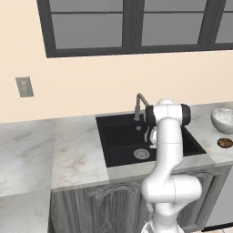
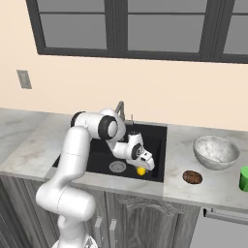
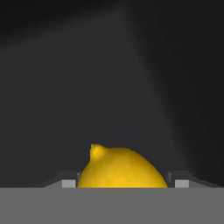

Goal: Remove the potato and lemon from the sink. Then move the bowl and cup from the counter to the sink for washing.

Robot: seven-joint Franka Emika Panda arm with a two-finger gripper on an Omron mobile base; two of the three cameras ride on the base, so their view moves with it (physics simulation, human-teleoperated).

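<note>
Down in the black sink (image 2: 95, 156), the yellow lemon (image 2: 141, 171) lies on the floor near the front right corner. My gripper (image 2: 144, 166) reaches down onto it. In the hand view the lemon (image 3: 122, 169) sits between the two fingertips (image 3: 68, 183), which press against its sides. The brown potato (image 2: 192, 177) rests on the counter right of the sink (image 1: 119, 136), in front of the marbled bowl (image 2: 216, 151). The green cup (image 2: 244, 179) stands at the far right edge. The potato (image 1: 225, 143) and bowl (image 1: 224, 119) also appear in the left base view.
A grey faucet (image 2: 119, 109) rises behind the basin and a round metal drain (image 2: 117, 166) lies just left of the lemon. Marble counter (image 1: 41, 145) stretches to the left. A window and an outlet (image 1: 24, 86) are on the back wall.
</note>
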